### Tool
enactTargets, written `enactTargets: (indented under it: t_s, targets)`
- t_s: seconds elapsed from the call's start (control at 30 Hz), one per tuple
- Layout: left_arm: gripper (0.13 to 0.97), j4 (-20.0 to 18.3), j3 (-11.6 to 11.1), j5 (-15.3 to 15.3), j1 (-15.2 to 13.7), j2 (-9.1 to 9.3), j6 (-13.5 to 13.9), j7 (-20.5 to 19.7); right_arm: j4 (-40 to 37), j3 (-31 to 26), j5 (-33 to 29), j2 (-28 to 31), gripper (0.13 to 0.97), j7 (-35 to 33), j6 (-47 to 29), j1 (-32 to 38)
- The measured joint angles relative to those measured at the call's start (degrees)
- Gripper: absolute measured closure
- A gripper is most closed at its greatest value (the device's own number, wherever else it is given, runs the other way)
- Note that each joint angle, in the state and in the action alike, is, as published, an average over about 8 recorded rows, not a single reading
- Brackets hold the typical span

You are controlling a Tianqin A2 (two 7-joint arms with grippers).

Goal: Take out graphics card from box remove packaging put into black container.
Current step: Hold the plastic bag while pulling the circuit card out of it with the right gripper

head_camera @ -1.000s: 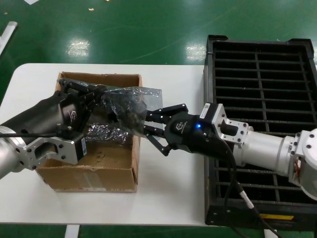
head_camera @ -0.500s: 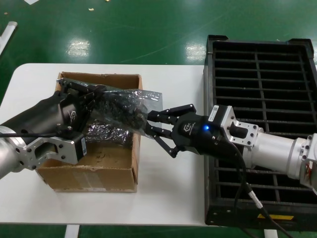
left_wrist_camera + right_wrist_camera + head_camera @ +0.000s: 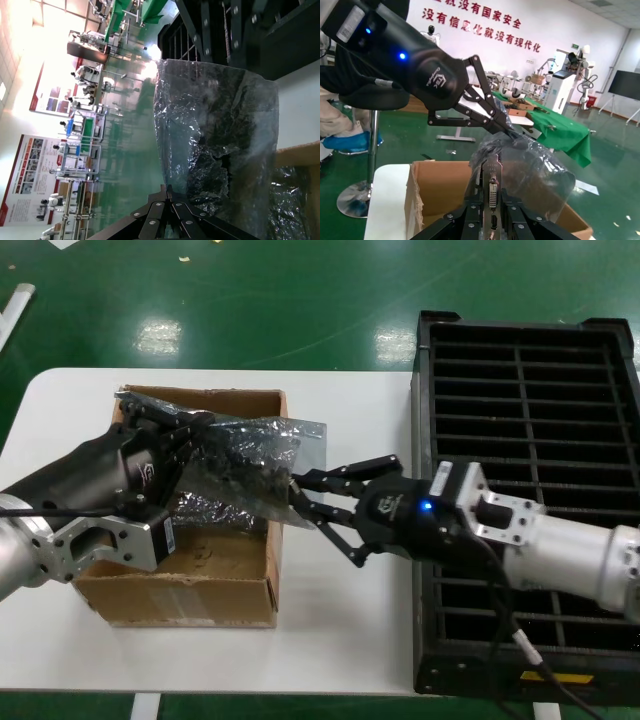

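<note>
Over the open brown cardboard box [image 3: 200, 560] on a white surface [image 3: 340, 640], the left gripper [image 3: 185, 435] holds its jaws closed on the far end of the crinkly translucent packaging [image 3: 245, 455], keeping the bag raised above the box's right wall. The right gripper [image 3: 300, 502] reaches in from beside the black container [image 3: 530, 370], its jaws pinched on the silver end bracket of the graphics card [image 3: 492, 192], which pokes out of the bag's open mouth while the rest of the board is still sheathed in plastic. The right wrist view shows the bracket's connectors clamped between the jaws. More shiny silver bags [image 3: 215, 510] lie inside the box below. The slotted black container stands on the right part of the surface.
</note>
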Motion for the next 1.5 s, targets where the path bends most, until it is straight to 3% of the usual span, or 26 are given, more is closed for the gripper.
enactTargets:
  t_s: [0.43, 0.77, 1.03, 1.5]
  targets:
    - [0.959, 0.0, 0.0, 0.0, 0.0, 0.0, 0.0, 0.0, 18.59, 4.64, 0.82, 13.75, 0.909, 9.56, 1.12, -8.78]
    - [0.959, 0.0, 0.0, 0.0, 0.0, 0.0, 0.0, 0.0, 26.74, 10.0, -1.86, 22.91, 0.909, 17.89, 6.5, -15.02]
    - [0.959, 0.0, 0.0, 0.0, 0.0, 0.0, 0.0, 0.0, 26.8, 11.6, -4.6, 24.13, 0.909, 21.3, 10.47, -16.51]
    - [0.959, 0.0, 0.0, 0.0, 0.0, 0.0, 0.0, 0.0, 26.48, 10.73, -5.24, 23.86, 0.909, 21.41, 9.69, -14.98]
